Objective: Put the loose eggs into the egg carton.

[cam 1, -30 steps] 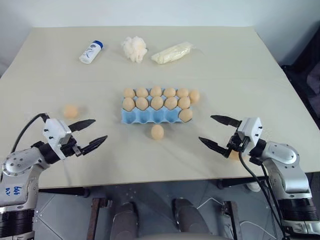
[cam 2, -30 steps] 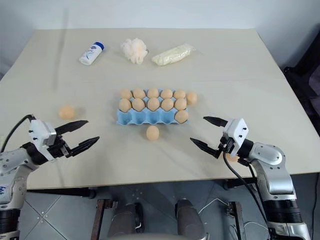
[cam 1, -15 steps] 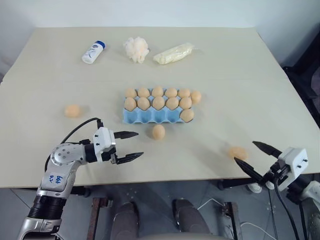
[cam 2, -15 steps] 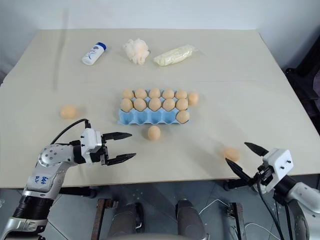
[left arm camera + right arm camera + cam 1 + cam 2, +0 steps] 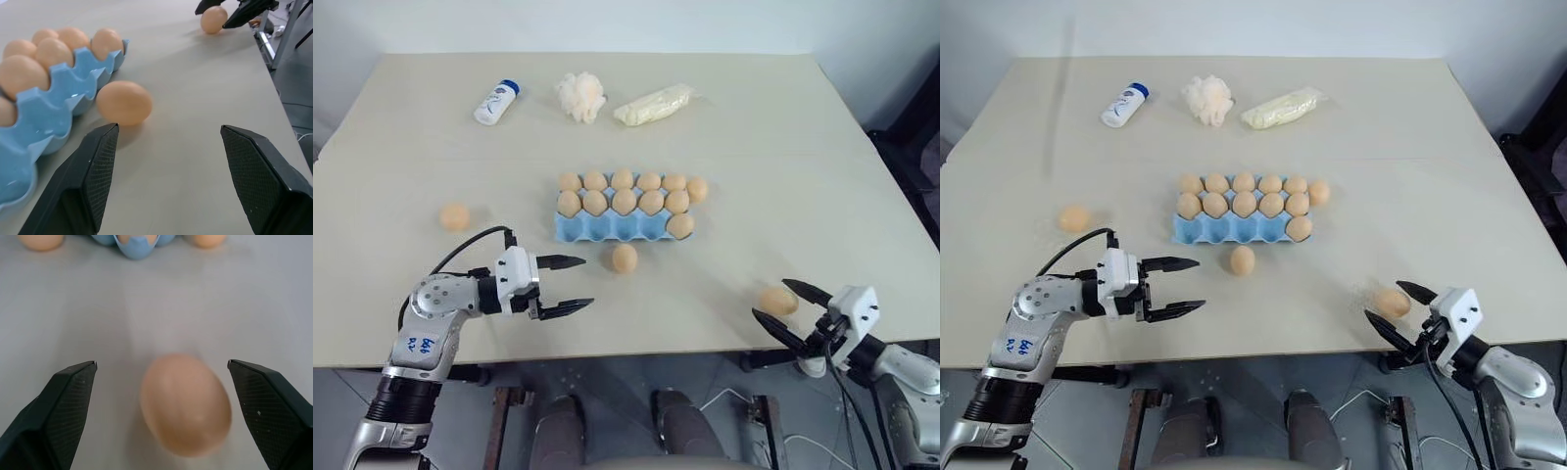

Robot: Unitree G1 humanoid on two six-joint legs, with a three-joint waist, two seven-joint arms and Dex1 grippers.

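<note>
The light-blue egg carton (image 5: 607, 231) lies mid-table with its two far rows full of eggs and one egg (image 5: 680, 226) in the near row's right end. One loose egg (image 5: 625, 258) lies just in front of the carton, and my left gripper (image 5: 588, 282) stands open to its left, pointing at it; the same egg (image 5: 123, 102) sits ahead of those fingers in the left wrist view. Another loose egg (image 5: 777, 301) lies near the table's front right, between the fingers of my open right gripper (image 5: 770, 299), untouched. Further eggs lie at the left (image 5: 455, 216) and beside the carton's right end (image 5: 696, 189).
At the far side lie a white bottle with a blue cap (image 5: 495, 102), a fluffy white puff (image 5: 579, 95) and a clear bag of whitish stuff (image 5: 651, 103). The table's front edge (image 5: 636, 348) runs just below both grippers.
My left gripper swung right toward the egg in front of the carton, then held still. My right gripper drew back to the table's edge, then came in around the front-right egg.
</note>
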